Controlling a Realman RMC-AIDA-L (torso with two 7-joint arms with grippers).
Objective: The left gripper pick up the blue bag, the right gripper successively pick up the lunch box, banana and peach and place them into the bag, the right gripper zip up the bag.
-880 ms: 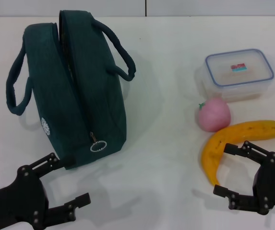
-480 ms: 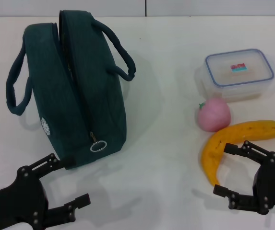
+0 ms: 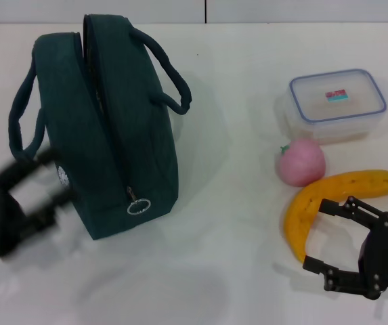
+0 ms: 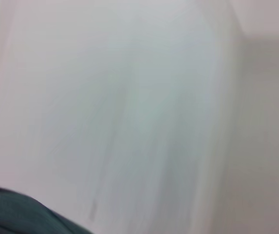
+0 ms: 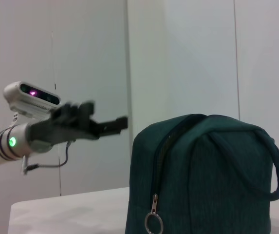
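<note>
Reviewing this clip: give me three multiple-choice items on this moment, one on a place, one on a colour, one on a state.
1. Where is the peach?
A. Between the lunch box and the banana
B. Inside the blue bag
C. In the right gripper

2. What colour is the rim of the lunch box lid?
A. Red
B. Blue
C. Green

3. What state is the right gripper in?
A. Shut on the banana
B. Shut on the zipper pull
C. Open, holding nothing

Answers:
1 A: the head view shows the peach on the table, with the lunch box behind it and the banana in front.
2 B: a blue band runs round the clear lid.
3 C: its fingers stand spread beside the banana, with nothing between them.
</note>
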